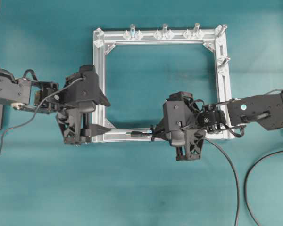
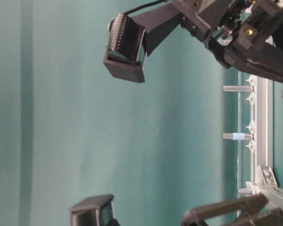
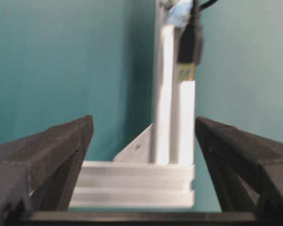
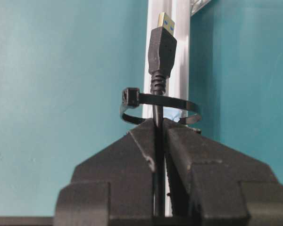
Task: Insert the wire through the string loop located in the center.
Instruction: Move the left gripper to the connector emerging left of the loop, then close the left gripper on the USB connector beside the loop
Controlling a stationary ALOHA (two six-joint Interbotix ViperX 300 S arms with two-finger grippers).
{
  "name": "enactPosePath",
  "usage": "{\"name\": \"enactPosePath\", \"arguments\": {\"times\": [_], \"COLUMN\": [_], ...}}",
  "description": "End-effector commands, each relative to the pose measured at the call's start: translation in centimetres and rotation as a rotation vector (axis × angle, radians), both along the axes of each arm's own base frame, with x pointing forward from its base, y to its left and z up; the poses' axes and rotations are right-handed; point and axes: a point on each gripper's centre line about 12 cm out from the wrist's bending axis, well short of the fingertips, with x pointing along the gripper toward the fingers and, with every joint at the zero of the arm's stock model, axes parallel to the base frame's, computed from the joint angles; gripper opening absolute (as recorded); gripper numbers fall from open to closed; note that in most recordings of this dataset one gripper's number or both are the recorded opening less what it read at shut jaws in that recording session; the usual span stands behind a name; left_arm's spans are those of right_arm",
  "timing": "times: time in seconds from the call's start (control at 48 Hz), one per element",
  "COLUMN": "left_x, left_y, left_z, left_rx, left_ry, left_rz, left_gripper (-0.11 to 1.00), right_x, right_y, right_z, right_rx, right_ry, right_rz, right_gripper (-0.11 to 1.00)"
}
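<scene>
The wire (image 4: pixel 156 117) already runs through the string loop (image 4: pixel 160 109), a black zip-tie ring standing off the near rail of the aluminium frame (image 1: pixel 100 61). Its USB plug (image 4: pixel 162 52), gold-tipped, has cleared the ring and points along the rail toward the frame's corner. The right hand (image 4: pixel 158 136) is clamped shut on the cable just behind the loop, its fingers almost touching the tie. The left hand (image 3: pixel 141 155) stands wide open and empty near the frame's corner, with the plug some way ahead between its fingers, not yet within them.

Only a short length is through, so the risk I see is slip-back: if the right hand lets go before the left grips the plug, the stiff cable may spring out of the ring. A misaimed left grasp could also knock the plug sideways or drag the loop along. The teal bench (image 1: pixel 146 188) lies bare below.
</scene>
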Motion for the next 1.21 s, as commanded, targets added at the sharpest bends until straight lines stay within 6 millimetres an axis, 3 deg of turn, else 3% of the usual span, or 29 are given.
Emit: {"name": "enactPosePath", "arguments": {"times": [0.0, 0.292, 0.5, 1.187], "left_x": [1.4, 5.8, 7.8, 6.9], "left_y": [-0.8, -2.0, -2.5, -2.9], "left_z": [1.4, 0.8, 0.4, -3.3], "left_rx": [-0.002, -0.001, -0.001, 0.01], "left_ry": [-0.044, -0.037, -0.04, 0.062], "left_rz": [-0.021, -0.044, -0.051, -0.066], "left_gripper": [0.91, 0.91, 0.91, 0.9], "right_x": [0.5, 0.4, 0.5, 0.5], "right_y": [0.0, 0.0, 0.0, 0.0], "right_z": [1.0, 1.0, 1.0, 1.0], "right_rx": [0.005, 0.005, 0.006, 0.005], "right_ry": [-0.033, -0.035, -0.036, -0.033], "right_rz": [-0.003, -0.002, -0.002, -0.003], "right_gripper": [0.07, 0.07, 0.07, 0.07]}}
